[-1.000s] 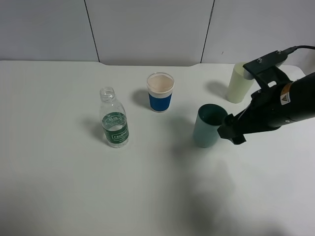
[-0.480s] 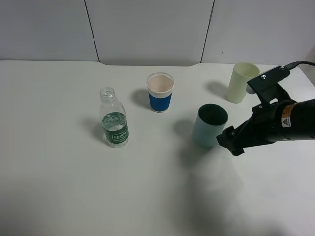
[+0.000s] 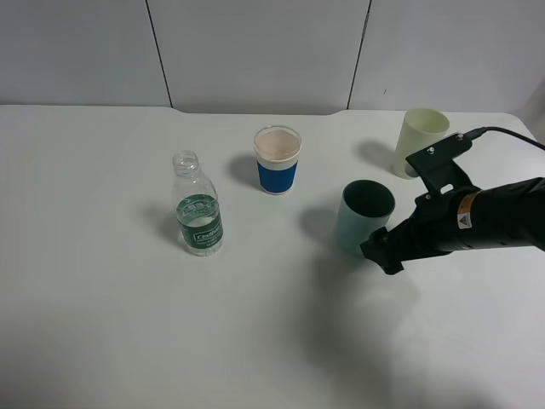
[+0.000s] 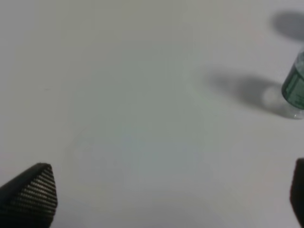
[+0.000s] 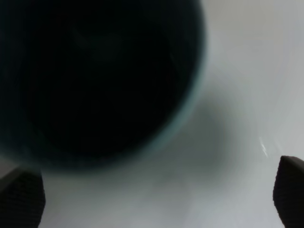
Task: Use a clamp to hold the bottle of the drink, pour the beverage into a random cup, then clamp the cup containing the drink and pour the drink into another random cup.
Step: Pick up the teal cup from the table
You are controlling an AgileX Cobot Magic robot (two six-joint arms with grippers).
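Four open containers stand upright and well apart on a white table, before grey wall panels.

Largest item: black right arm, reaching in low over the table from the right of the high view, with a small orange sticker on its body. Black bracket on top of the arm covering part of the base of the pale yellow-green cup behind it.

Right clamp at the arm's tip, just beside the near right side of the teal cup; contact not discernible from above. Fingers spread wide in the right wrist view, gripping nothing, with the cup's dark mouth ahead of the tips.

Left clamp outside the high view; in the left wrist view, tips wide apart over bare table, holding nothing, with the bottle well off to one side.

Containers:
- Teal cup: right of centre; interior dark, contents not discernible.
- Pale yellow-green cup: far right at the back; inside not visible from this angle.
- White cup with a blue band: centre back; pale interior, any liquid impossible to confirm.
- Bottle: left of centre, uncapped, clear with a green label; liquid level not readable.
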